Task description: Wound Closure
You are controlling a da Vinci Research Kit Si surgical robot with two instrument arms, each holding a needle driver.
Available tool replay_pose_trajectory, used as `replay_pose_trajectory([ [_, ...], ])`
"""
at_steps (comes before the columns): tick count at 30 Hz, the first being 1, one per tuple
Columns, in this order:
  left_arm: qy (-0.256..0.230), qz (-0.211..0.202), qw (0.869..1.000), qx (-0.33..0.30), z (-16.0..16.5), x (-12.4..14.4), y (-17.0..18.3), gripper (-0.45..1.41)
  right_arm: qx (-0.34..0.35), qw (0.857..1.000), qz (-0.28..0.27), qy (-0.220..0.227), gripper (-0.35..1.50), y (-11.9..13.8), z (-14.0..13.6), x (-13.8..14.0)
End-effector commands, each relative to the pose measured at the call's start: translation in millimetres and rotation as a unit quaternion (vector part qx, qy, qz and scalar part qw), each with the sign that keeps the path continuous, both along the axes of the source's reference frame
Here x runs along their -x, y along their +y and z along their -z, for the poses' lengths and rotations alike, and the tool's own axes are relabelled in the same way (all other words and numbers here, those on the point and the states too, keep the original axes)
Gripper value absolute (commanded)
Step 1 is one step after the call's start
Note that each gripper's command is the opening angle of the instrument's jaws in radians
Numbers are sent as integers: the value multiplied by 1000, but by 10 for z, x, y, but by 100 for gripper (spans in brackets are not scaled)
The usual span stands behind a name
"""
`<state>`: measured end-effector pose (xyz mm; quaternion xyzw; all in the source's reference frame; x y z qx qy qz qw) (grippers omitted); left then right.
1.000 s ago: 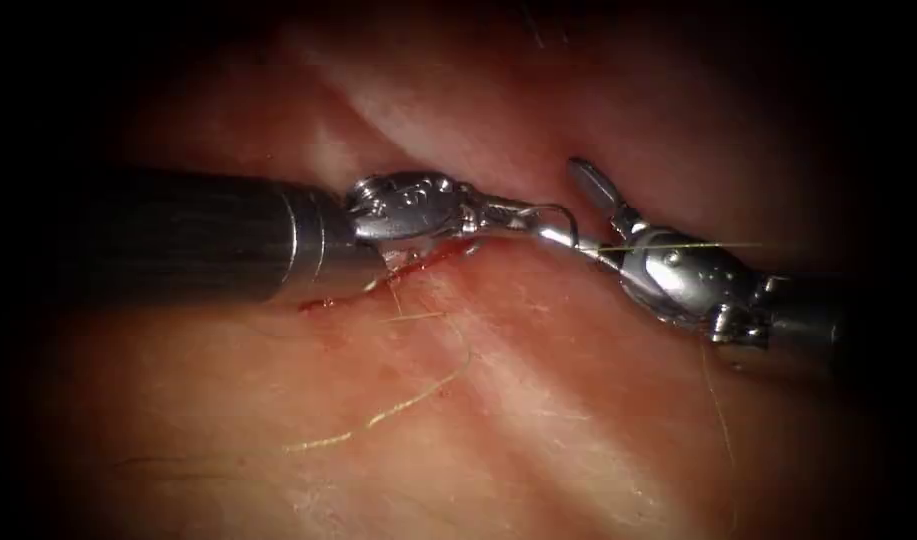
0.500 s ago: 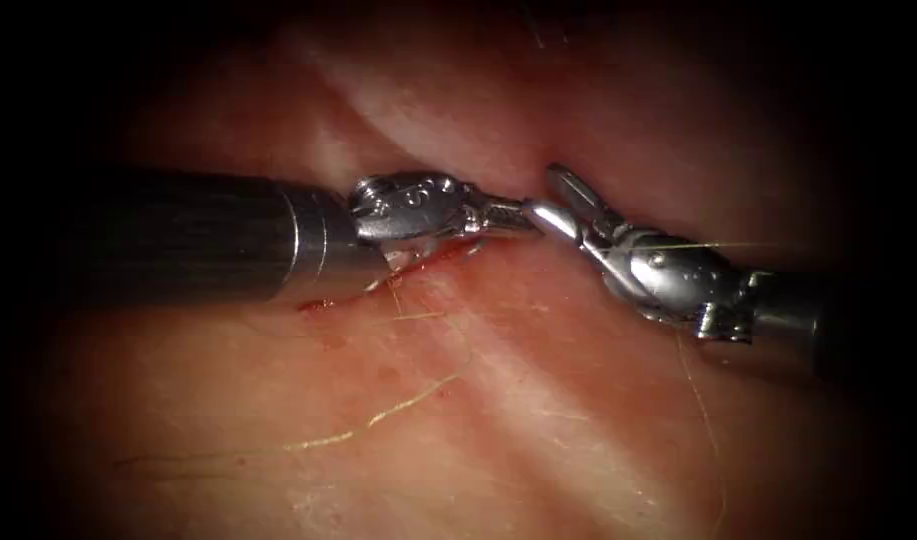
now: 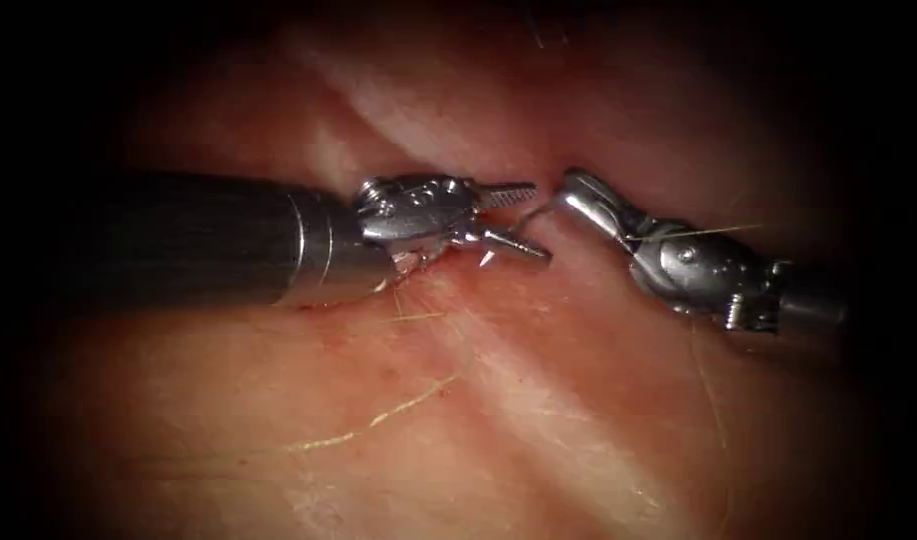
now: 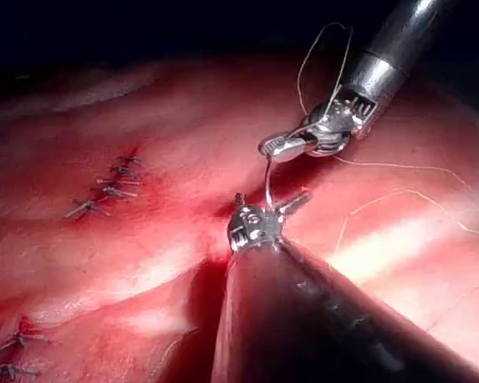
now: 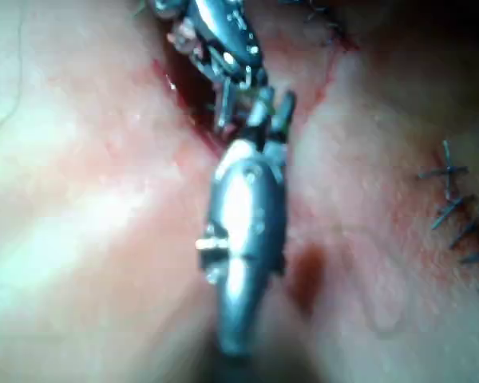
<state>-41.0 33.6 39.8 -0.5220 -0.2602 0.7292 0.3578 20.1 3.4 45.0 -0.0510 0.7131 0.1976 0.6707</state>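
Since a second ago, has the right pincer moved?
Yes. The right pincer, shut on the needle, has shifted right, opening a gap from the left pincer, whose jaws now stand open beside the cut.

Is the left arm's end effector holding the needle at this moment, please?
No, the left end effector stands open and empty, while the right end effector is shut on one end of the curved needle.

Row of short dark knotted stitches (image 4: 110, 185), another small cluster of dark stitches (image 4: 12, 355) well apart from it, dark crossed stitches (image 5: 457, 209)
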Motion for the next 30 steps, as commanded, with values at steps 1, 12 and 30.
replay_pose_trajectory([
  [1,-1,-1,1000,-2,-1,4,3,123,11,1000,26,-2,-35,12,-6,-4],
  [12,103,-64,992,46,25,7,-29,128,167,969,177,-45,-35,56,-39,1],
  [30,257,-178,948,60,-54,10,-100,81,268,947,176,-15,-35,65,-63,-43],
])
